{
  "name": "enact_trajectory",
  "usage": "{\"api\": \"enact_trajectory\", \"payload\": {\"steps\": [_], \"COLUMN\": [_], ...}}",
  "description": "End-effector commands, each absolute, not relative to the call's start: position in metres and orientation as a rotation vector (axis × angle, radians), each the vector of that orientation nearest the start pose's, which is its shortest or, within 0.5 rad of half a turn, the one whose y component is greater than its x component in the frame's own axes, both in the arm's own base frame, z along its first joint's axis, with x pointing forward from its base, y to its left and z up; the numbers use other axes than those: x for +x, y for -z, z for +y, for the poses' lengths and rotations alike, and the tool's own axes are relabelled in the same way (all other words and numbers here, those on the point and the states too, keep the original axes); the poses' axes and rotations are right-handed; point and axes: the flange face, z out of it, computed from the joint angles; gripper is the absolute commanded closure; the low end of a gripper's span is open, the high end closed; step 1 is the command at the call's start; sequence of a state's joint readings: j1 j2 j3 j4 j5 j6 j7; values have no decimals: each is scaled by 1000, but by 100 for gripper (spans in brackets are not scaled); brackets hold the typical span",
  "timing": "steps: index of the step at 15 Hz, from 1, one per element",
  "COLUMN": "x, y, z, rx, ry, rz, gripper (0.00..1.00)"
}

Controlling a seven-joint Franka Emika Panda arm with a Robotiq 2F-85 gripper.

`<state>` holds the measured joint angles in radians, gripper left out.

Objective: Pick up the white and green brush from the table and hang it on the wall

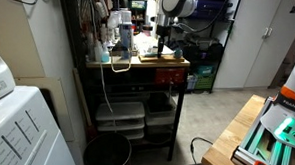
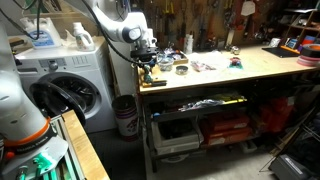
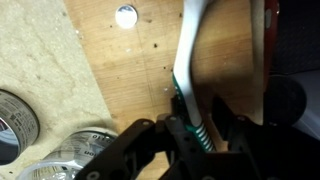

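My gripper (image 3: pixel 200 135) straddles the white and green brush (image 3: pixel 188 70), which lies flat on the wooden table (image 3: pixel 130 70). I cannot tell whether the pads clamp it. Two round metal tins (image 3: pixel 15 115) sit near the gripper, contents indiscernible. A white disc (image 3: pixel 126 15) lies beyond.

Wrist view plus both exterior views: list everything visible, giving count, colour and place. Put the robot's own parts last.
brush: one, white and green, lying on the table, running between the fingers
round tins: two, silvery, on the table, lower left of the wrist view
disc: one, white, on the wood near the wrist view's top edge
table: one, light wood top, shelves beneath
washing machine: one, white, beside the table
arm: one, white, reaching down over the table's end
tool: one, black, jaws straddling the brush; whether it grips cannot be told
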<state>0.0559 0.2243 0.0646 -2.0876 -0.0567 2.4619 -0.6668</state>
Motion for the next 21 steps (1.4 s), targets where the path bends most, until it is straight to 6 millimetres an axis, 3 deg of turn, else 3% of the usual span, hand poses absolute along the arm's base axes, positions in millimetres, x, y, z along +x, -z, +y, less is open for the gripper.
{"api": "enact_trajectory", "payload": {"steps": [1,2,8,15,21], "x": [588,588,579,536,501], "y": [-331,-331,-349,-402,-438], "z": [65,64,65,84,85], "rx": [-2911,-2911,-2862,-2669,-2497], "ry": [188,191,313,699,883], "rz": [-1276,-1275,-1288,-1463,-1489], "gripper": [92,98,95,95,95]}}
